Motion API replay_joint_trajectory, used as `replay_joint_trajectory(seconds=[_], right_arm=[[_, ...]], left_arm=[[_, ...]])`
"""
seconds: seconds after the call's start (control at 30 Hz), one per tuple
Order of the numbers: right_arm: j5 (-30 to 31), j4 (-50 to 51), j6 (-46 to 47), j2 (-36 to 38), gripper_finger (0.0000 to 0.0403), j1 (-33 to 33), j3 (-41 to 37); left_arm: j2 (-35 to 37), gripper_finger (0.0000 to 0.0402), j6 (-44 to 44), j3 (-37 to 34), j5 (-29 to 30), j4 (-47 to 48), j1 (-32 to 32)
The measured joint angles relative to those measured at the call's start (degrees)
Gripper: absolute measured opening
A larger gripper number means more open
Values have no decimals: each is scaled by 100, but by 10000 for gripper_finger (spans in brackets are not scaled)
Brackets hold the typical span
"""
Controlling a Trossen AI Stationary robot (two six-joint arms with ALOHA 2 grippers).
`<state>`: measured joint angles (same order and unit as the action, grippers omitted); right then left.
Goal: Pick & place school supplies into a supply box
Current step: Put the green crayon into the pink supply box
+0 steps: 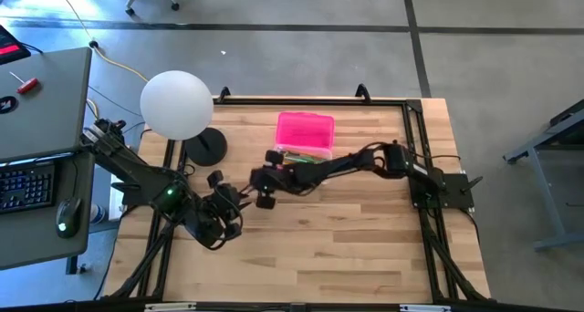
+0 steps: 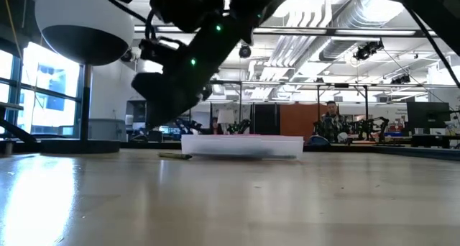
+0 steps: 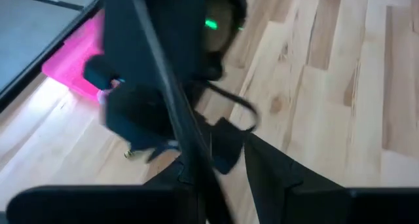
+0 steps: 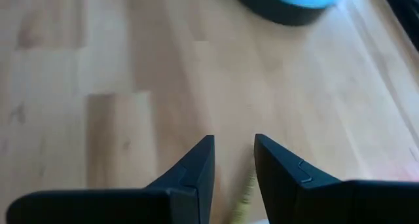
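Resting on the table (image 1: 365,257), clear supply box (image 1: 306,137) with pink lid, right gripper (image 4: 233,160) narrowly parted, empty.

White globe lamp (image 1: 176,104) on round dark base (image 1: 206,146), far left of wooden table (image 1: 365,248); keyboard (image 1: 26,186), mouse (image 1: 67,215) on side desk (image 1: 46,93).

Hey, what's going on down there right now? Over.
Right gripper open, low over the table beside the pink-lidded supply box, a yellow-green pencil under its fingers. Left gripper waits nearby, empty. Nothing blocking.
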<state>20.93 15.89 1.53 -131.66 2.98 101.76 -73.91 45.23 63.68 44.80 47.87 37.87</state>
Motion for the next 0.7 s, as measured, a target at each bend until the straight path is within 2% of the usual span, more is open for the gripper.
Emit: replay_joint_trajectory(seconds=[0.13, 0.27, 0.4, 0.53, 0.7], right_arm=[[-6, 728, 646, 0, 87, -251, 396], [-416, 894, 888, 0, 87, -438, 423], [-749, 870, 938, -37, 87, -441, 425], [-774, 880, 820, -61, 87, -433, 425], [-913, 1709, 893, -79, 87, -550, 759]], left_arm=[[0, 122, 0, 0, 58, -54, -7], [2, 122, 2, 0, 104, -101, -13], [2, 122, 2, 0, 102, -131, -4], [2, 122, 2, 0, 98, -138, -4], [2, 122, 4, -4, 187, -134, -3]])
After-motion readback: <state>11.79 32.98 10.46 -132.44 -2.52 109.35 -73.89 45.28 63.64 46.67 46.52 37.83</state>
